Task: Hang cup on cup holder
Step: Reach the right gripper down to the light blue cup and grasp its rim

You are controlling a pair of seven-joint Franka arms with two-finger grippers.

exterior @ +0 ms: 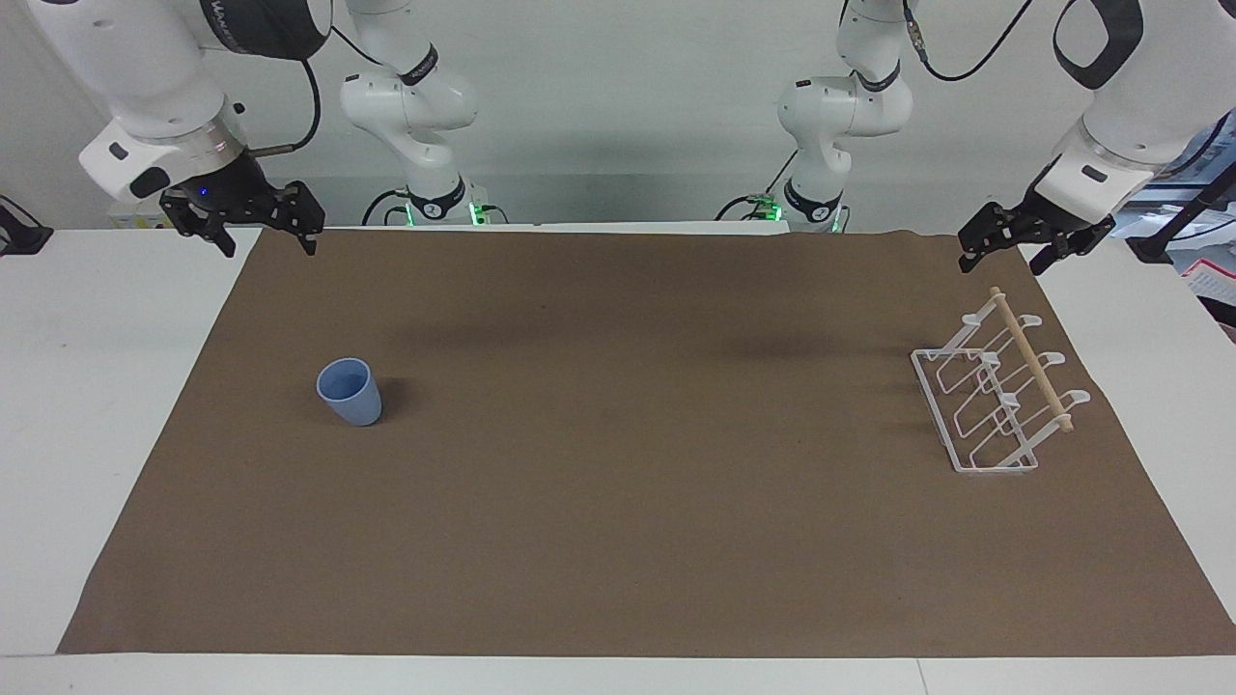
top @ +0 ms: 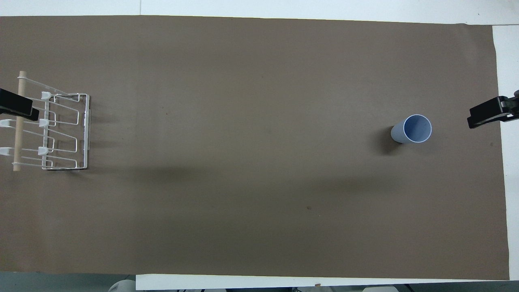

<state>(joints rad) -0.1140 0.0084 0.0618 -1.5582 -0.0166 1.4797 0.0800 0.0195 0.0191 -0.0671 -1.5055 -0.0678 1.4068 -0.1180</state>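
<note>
The small light blue plastic cup stands upright and mouth-up on the brown paper mat, toward the right arm's end of the table. The overhead view looks straight into it and shows only its pale blue inner wall and floor, with nothing inside. The white wire cup holder with a light wooden dowel across its top sits well apart from the cup, toward the left arm's end of the table, with no cup on any of its slanted prongs.

The right gripper hangs in the air over the mat's corner at its own end; its two black fingers are spread apart and hold nothing. The left gripper hangs over the mat's edge just above the holder's dowel end, fingers likewise apart and empty.

The facing view shows both arms only in part, their bases out of view. The overhead view shows only black finger tips: the left one crosses over the dowel there, and the right one is cut by the frame edge. The holder's prongs overlap in the facing view, so their count is hard to read.
</note>
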